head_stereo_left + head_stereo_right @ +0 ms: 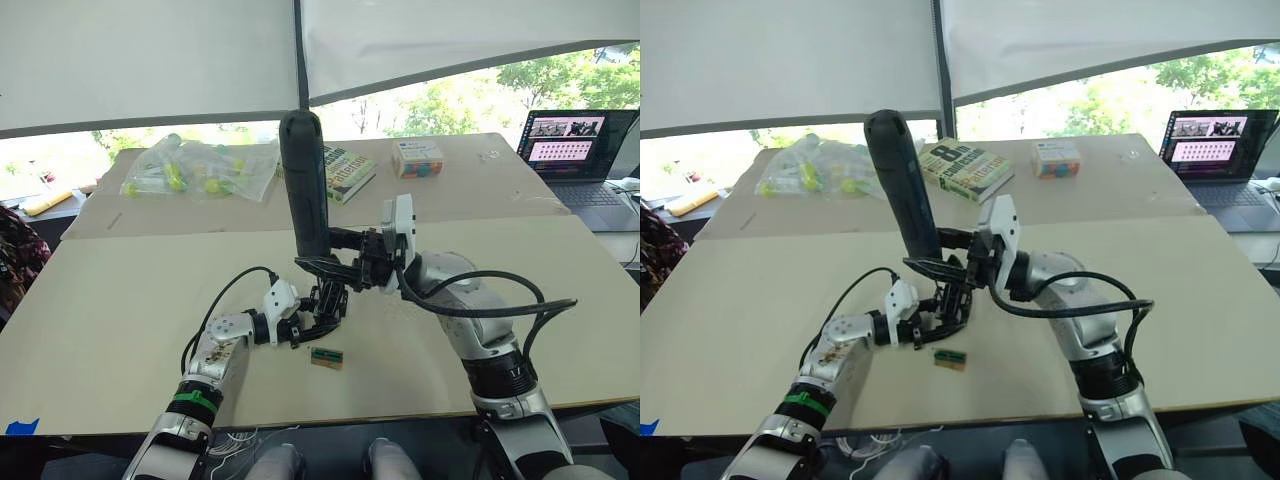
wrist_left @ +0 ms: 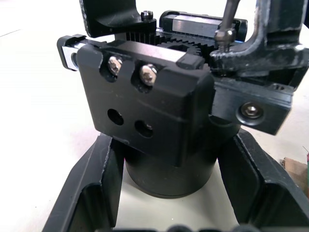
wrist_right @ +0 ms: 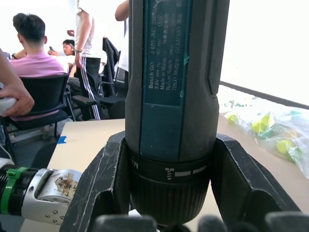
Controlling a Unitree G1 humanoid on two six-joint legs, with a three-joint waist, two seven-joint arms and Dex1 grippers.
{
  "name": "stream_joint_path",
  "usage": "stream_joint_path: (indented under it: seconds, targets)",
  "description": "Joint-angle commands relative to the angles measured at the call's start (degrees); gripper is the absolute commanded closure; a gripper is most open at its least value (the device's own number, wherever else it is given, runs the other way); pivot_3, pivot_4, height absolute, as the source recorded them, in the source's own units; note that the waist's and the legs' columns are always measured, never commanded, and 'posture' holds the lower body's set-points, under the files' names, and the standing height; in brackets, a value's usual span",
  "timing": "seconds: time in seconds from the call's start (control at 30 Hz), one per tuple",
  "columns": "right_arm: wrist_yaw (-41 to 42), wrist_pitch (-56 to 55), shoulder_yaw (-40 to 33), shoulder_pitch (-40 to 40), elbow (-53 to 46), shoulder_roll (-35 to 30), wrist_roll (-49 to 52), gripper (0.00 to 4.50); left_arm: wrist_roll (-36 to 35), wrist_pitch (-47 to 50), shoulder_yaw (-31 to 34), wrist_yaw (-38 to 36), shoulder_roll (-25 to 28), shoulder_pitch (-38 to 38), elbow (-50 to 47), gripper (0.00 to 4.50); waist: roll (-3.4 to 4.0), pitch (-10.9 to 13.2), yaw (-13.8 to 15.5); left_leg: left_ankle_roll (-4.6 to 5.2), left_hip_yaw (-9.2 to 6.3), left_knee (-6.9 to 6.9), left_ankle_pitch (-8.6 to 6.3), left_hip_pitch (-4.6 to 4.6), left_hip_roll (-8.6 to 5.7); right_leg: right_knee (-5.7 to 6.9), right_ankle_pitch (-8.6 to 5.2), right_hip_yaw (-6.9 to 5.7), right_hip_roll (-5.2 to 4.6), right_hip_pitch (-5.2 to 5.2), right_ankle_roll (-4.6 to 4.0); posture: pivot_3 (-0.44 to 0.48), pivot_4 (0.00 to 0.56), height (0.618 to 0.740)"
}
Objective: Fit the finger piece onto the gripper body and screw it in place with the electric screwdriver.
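Right pincer [image 1: 340, 262] clamps electric screwdriver [image 1: 304, 180] upright; left pincer [image 1: 312, 326] grips gripper body [image 2: 159, 121] on bench [image 1: 120, 300]. Risk: tilted bit [image 2: 227, 24] cams out, body twists loose.

Daylight floods in from the windows [image 1: 450, 95] at 12 o'clock, blown out white; the tabletop [image 1: 120, 300] is evenly lit, shadows soft, wrist close-ups slightly blurred.

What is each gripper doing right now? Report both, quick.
Left gripper: shut on the small black mechanical gripper body, at its round base.
Right gripper: shut on the long matte-black electric screwdriver, held upright.
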Motion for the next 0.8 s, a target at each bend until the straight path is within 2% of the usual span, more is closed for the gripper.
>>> stream_joint_path:
  seconds: [0.03, 0.17, 0.3, 0.5, 0.8]
  targets:
    - [2.66, -1.95, 2.9, 1.77, 3.0, -1.52, -3.53, 2.58, -0.72, 0.31, 0.31, 0.39, -0.39, 0.62, 1.39, 2.18, 0.0, 0.0, -0.01, 0.0, 0.0, -0.01, 0.0, 0.01, 0.0, -0.01, 0.0, 0.0, 0.0, 0.0, 0.0, 0.0, 0.15, 0.74]
    - [2.67, -1.77, 3.61, 2.6, 2.47, -0.9, -2.69, 2.58, -0.75, 0.3, 0.4, 0.38, -0.43, 0.44, 1.58, 2.18, 0.0, 0.0, 0.0, 0.0, 0.0, -0.02, 0.0, 0.02, 0.02, -0.04, -0.01, -0.01, 0.01, 0.02, 0.01, 0.0, 0.15, 0.74]
    - [-0.7, 1.84, 3.38, 3.15, 2.41, -0.45, -2.24, 2.58, -0.75, 0.28, 0.52, 0.4, -0.41, 0.33, 1.71, 2.18, 0.03, -0.02, -0.01, 0.0, -0.02, -0.08, 0.0, 0.05, 0.04, -0.22, 0.0, -0.03, 0.02, 0.11, 0.01, 0.0, 0.15, 0.74]
    - [-2.09, 3.27, 2.82, 2.54, 3.37, -0.49, -1.95, 2.58, -0.74, 0.32, 0.57, 0.34, -0.34, 0.25, 1.82, 2.18, 0.04, -0.03, -0.02, 0.02, -0.12, -0.18, -0.01, 0.31, 0.08, -0.51, -0.02, -0.11, 0.05, 0.57, 0.03, 0.0, 0.15, 0.74]
    - [-3.37, 7.92, 2.59, 0.78, 3.74, -1.26, -1.17, 2.58, -0.67, 0.09, 0.55, 0.27, -0.49, 0.01, 2.17, 2.18, 0.06, -0.04, -0.02, 0.03, -0.18, -0.18, -0.02, 0.32, 0.07, -0.55, -0.03, -0.14, 0.04, 0.63, 0.05, 0.0, 0.15, 0.74]
